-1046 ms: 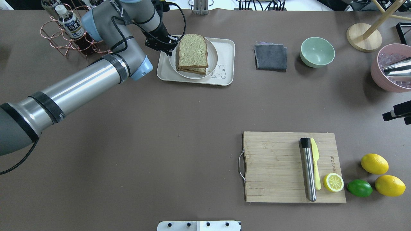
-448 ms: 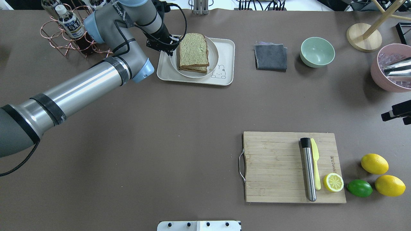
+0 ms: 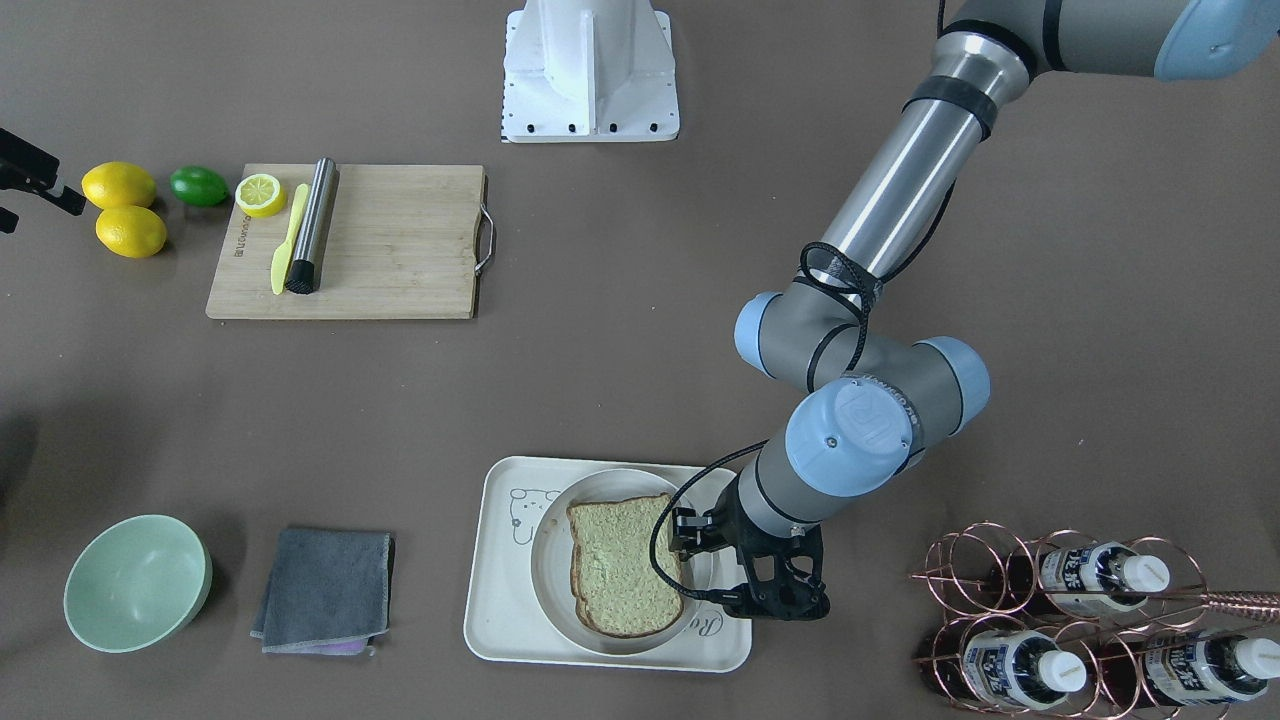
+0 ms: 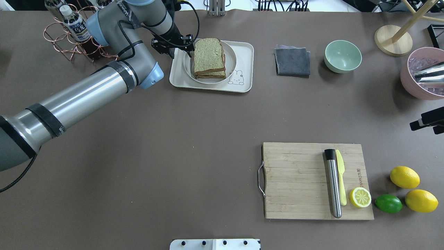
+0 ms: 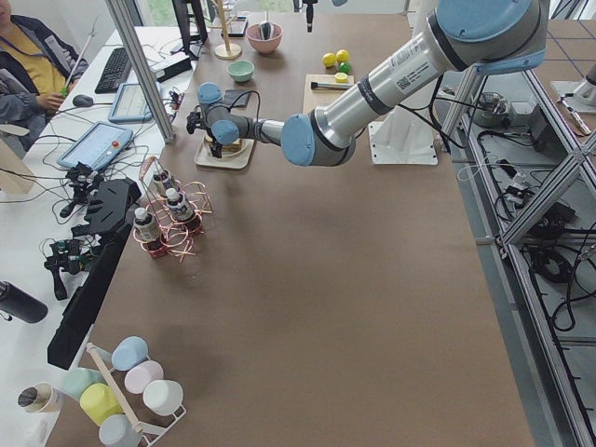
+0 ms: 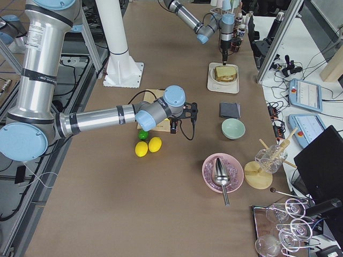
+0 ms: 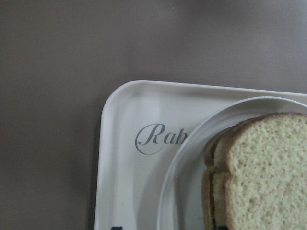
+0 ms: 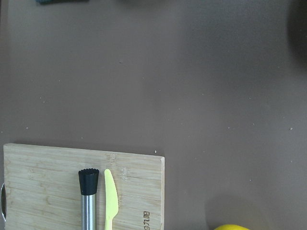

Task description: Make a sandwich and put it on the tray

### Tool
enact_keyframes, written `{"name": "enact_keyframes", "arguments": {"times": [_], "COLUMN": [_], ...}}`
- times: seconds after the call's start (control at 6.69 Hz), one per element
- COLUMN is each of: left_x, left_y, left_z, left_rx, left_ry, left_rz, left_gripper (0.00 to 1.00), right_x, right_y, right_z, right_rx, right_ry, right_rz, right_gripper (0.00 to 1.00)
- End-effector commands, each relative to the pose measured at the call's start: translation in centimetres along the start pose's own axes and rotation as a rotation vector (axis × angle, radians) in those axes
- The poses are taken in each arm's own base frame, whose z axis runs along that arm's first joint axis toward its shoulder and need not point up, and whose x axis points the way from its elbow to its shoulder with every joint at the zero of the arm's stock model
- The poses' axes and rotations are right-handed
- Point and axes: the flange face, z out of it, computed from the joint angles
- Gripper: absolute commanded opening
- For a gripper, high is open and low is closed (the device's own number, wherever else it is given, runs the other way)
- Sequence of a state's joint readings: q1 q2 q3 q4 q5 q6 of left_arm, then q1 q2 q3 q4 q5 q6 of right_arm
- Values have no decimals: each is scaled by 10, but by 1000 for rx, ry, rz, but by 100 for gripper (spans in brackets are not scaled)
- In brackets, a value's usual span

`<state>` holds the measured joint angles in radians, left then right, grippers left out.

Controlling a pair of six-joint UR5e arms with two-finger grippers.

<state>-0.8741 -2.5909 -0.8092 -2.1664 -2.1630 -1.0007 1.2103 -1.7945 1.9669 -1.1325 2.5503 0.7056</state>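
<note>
The sandwich [image 4: 208, 55], two tan slices stacked, lies on a round white plate [image 4: 230, 59] that sits on the cream tray [image 4: 242, 52]. Its filling is hidden. In the front view the sandwich [image 3: 620, 565] and the tray [image 3: 500, 600] are at the bottom centre. My left gripper [image 4: 180, 51] hovers open and empty over the tray's edge by the "Rab" script [image 7: 158, 139], just beside the plate's rim [image 7: 187, 167]. My right gripper [image 4: 425, 123] is at the table's right edge, near the lemons; it is open.
A copper bottle rack [image 4: 73, 34] stands close behind my left arm. A grey cloth [image 4: 292, 61] and a green bowl [image 4: 342, 56] lie right of the tray. A bamboo board [image 4: 298, 180] holds a metal cylinder, a yellow knife and a lemon half.
My left gripper has opened and risen slightly by the plate's rim. The plate with the sandwich stays on the tray.
</note>
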Motion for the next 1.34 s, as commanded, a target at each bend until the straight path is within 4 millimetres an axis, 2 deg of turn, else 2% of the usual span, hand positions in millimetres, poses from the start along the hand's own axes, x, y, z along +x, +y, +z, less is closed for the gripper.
{"name": "enact_keyframes", "arguments": {"times": [0.0,0.15,0.3,0.45,0.6,0.75,0.9,1.2], "left_x": [-48,-80,-111,-164,-211,-264,-319,-412], "left_y": [58,91,117,168,199,217,232,241], "left_z": [-62,-88,-126,-154,-187,-218,-239,-272], "left_rx": [-57,-107,-123,-145,-131,-115,-124,-146], "left_ry": [-95,-121,-159,-180,-191,-212,-243,-290], "left_rz": [-11,-19,12,69,77,110,168,257], "left_gripper": [73,73,74,75,76,80,91,92], "right_x": [1,2,5,9,25,41,58,105], "right_y": [-1,0,1,4,10,11,7,4], "right_z": [-2,-2,-3,-2,1,-1,-8,-38], "right_rx": [13,14,18,17,22,6,5,-20], "right_ry": [9,13,23,30,76,115,167,243], "right_rz": [-2,-6,-2,3,-20,-50,-79,-135], "right_gripper": [100,100,100,100,100,100,100,100]}}
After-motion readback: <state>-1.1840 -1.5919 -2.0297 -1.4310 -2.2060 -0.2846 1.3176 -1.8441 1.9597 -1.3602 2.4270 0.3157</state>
